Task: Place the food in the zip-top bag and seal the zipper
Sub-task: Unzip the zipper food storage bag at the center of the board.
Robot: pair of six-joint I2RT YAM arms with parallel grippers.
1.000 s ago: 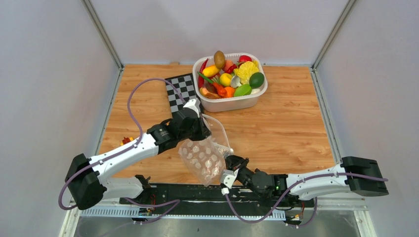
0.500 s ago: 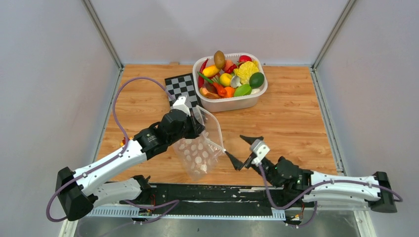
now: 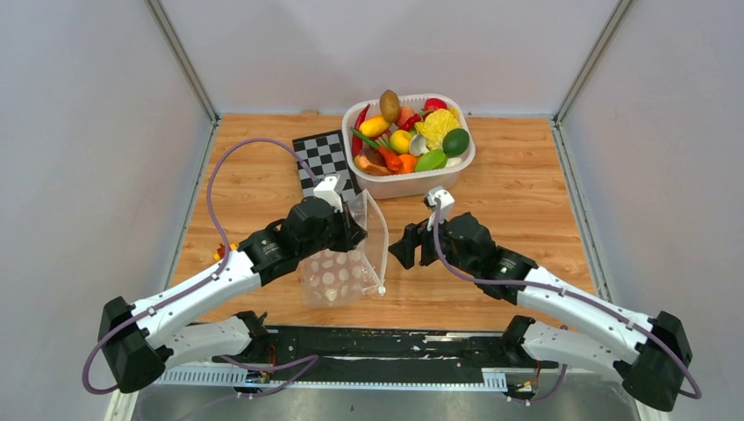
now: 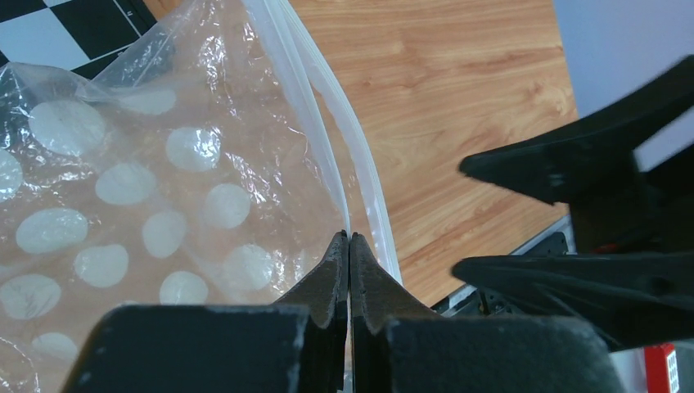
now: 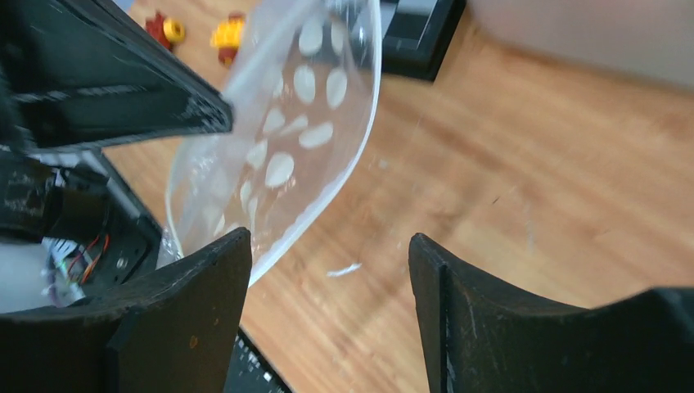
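Left fingers point(image 4: 334, 274): pressed together on one lip of the zip-top bag point(image 3: 338, 274), right at the zipper point(image 4: 358, 155).
Right fingers point(image 5: 200, 295): spread wide, holding nothing, just beside the bag's mouth.
Bag position: hangs from the left arm's pinch over the counter point(image 3: 526, 219), mouth gaping toward the right arm; appears empty.
Food point(image 3: 408, 132): all heaped in the white tub point(image 3: 412, 184) at the far side, beside a checkerboard point(image 3: 320, 156).
Risk, grip: thin, slick film held at one point only; the weight of a dropped-in piece may pull the lip free.
Risk, mouth: the free lip is unsupported and may sag shut, so food would bounce onto the counter.
Risk, contact: the spread right-arm tips are near enough to snag or push the bag.
Writing: none legible; the bag shows only whitish dots.
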